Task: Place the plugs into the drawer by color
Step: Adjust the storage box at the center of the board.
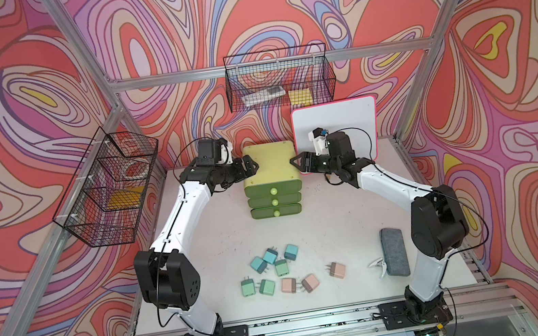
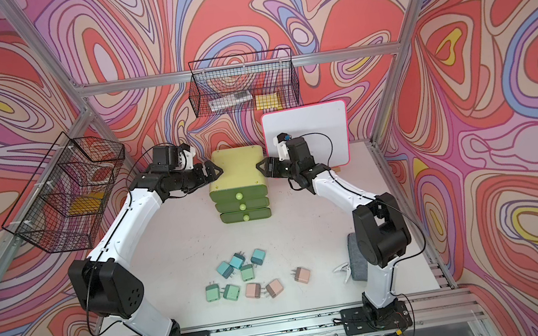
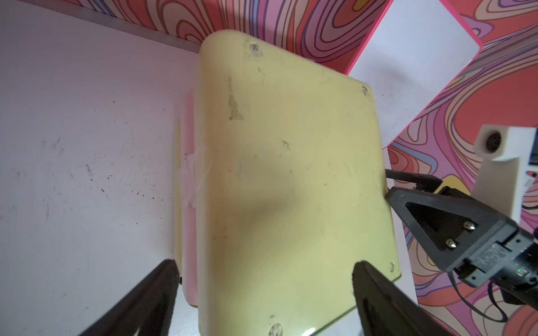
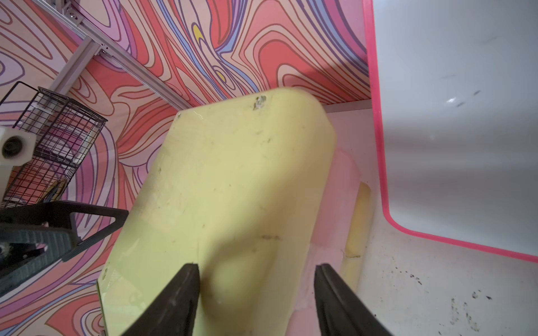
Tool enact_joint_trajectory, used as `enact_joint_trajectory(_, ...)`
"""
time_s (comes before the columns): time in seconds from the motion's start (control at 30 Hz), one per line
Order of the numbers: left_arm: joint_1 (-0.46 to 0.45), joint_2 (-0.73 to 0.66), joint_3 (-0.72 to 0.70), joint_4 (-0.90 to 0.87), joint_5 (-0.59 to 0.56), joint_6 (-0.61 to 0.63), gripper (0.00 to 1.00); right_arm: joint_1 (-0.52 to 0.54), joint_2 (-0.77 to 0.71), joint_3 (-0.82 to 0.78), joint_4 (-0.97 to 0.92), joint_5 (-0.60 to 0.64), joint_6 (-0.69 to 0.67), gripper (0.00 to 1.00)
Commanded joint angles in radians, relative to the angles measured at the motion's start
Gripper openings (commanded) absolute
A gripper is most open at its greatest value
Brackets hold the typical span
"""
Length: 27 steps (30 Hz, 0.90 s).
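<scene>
A: While all nine plugs (image 1: pixel 281 267) lie loose on the near part of the table (image 1: pixel 339 223) in both top views, the chest (image 1: pixel 268 161) stands at the back, and its three drawers look shut. Nothing sorted yet.
B: Grippers?
A: Left gripper (image 1: pixel 253 167) and right gripper (image 1: pixel 295 163) flank its top.
B: Left wrist view: jaws spread, chest edge between them. Contact unclear.
A: Right wrist view: same, jaws spread at the opposite edge. Drawer fronts, knobs and plugs are hidden from both wrists.

Drawer (image 1: pixel 269 165) mid-table, plugs (image 1: pixel 281 267) before it (scattered), whiteboard (image 1: pixel 343 119) behind right, perhaps leaning.
</scene>
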Motion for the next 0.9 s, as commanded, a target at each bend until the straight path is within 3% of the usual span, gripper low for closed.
enact_joint_trajectory(0.0, 0.004, 0.029, 0.043, -0.079, -0.057, 0.001, 0.93, 0.004, 0.034, 0.03, -0.002, -0.023, 0.004, 0.62)
enact_joint_trajectory(0.17, 0.004, 0.069, 0.082, -0.111, -0.071, 0.017, 0.93, 0.014, 0.079, 0.083, -0.017, -0.037, 0.004, 0.59)
enact_joint_trajectory(0.43, 0.004, 0.038, 0.014, -0.052, 0.023, 0.001, 0.91, 0.048, 0.176, 0.208, -0.049, -0.044, -0.001, 0.47)
enact_joint_trajectory(0.57, 0.004, 0.028, -0.005, -0.066, 0.047, -0.006, 0.85, 0.062, 0.251, 0.318, -0.086, -0.055, -0.008, 0.46)
enact_joint_trajectory(0.87, 0.003, -0.033, -0.064, -0.063, 0.032, -0.017, 0.85, 0.087, 0.445, 0.601, -0.17, -0.095, -0.018, 0.45)
